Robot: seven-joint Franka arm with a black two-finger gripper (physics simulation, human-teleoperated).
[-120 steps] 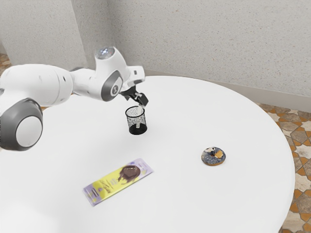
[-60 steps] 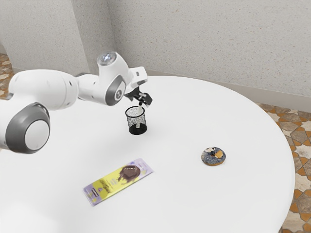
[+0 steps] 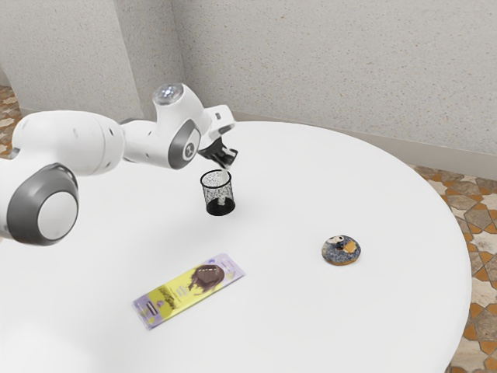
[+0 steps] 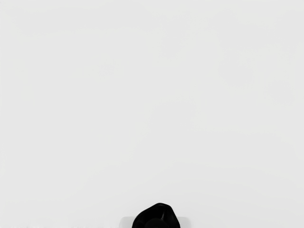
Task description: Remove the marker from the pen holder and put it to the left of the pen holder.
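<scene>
Hand (image 3: 226, 164) tighter, apparently around marker (image 3: 223, 177)

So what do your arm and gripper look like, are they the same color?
No! My arm is white, smooth and rounded, with dark grey parts at its joints, one bearing a small pale mark. My gripper is black and angular.
</scene>
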